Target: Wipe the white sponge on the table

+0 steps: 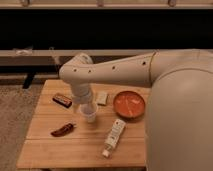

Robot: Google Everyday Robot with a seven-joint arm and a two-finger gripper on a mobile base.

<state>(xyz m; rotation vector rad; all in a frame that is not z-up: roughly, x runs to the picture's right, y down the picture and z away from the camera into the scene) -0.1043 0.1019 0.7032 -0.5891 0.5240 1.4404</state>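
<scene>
Centre frame, the gripper (86, 104) is up above the translucent plastic cup (89, 115), beside the flat off-white sponge (102, 98) on the light plank table (50, 145); its hold I cannot tell.

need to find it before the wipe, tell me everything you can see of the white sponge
The white sponge is a small, flat, off-white rectangular block with no markings that I can make out. It lies flat on the light wooden table, towards the far edge. The orange bowl sits close on one side and the robot's arm on the other; neither seems to touch it. The gripper is up above the cup, nearer the camera and apart from the sponge.
</scene>
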